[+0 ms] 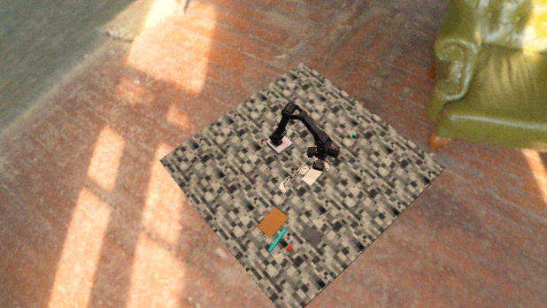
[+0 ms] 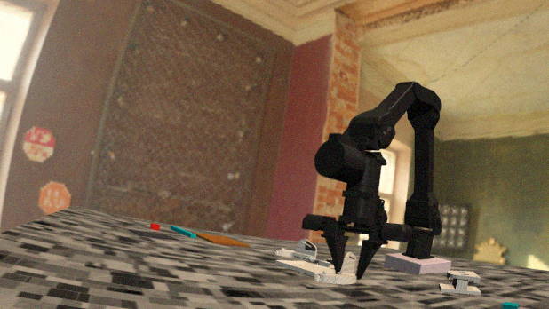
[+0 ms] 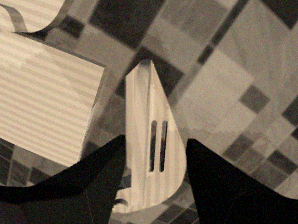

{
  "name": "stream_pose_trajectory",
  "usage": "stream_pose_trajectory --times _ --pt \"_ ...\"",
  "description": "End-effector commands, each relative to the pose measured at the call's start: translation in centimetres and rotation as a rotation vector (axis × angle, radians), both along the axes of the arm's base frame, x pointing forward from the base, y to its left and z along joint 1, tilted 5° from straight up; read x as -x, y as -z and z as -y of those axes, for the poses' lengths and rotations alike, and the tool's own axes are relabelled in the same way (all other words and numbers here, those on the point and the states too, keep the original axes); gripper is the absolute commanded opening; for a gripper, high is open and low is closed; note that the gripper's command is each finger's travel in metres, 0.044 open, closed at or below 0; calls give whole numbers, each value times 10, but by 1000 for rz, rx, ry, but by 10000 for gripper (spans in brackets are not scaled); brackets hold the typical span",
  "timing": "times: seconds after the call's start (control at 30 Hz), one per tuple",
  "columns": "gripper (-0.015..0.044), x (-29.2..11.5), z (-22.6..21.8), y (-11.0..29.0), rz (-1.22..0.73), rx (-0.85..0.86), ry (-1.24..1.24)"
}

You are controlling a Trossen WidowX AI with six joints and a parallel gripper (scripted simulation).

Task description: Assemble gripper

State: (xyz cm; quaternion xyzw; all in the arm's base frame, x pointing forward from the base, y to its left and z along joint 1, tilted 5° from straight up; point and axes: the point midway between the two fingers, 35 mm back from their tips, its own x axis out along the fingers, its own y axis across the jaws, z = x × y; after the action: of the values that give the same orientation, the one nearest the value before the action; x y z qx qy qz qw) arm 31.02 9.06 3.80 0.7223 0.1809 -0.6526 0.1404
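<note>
One black gripper [image 1: 318, 167] [image 2: 348, 273] [image 3: 156, 143] grips one cream slotted jaw [image 2: 350, 265] [image 3: 159, 155] between its two fingers. Beside it lies one flat cream plate [image 1: 312, 176] [image 2: 304, 265] [image 3: 45, 95].

A matt, finely ridged, plastic-like surface was shown on the pale slotted jaw [image 2: 338, 278] [image 3: 160, 150] and on the white plate [image 1: 312, 176] [image 2: 306, 266] [image 3: 45, 95]. A smooth, dull black finish was seen on the arm [image 1: 312, 126] [image 2: 424, 151]; glossy, leather-like upholstery was seen on the green armchair [image 1: 500, 88].
</note>
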Motion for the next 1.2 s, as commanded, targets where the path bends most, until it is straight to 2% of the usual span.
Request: stream_pose_trajectory --times 0.0,0.2,0.93,1.17 --pt "134 1 0 0 -3 -2 0" --pt "134 0 0 -4 -4 -2 0" --pt "134 6 5 -74 -10 -4 2" --pt "134 8 10 -76 -4 3 -71"
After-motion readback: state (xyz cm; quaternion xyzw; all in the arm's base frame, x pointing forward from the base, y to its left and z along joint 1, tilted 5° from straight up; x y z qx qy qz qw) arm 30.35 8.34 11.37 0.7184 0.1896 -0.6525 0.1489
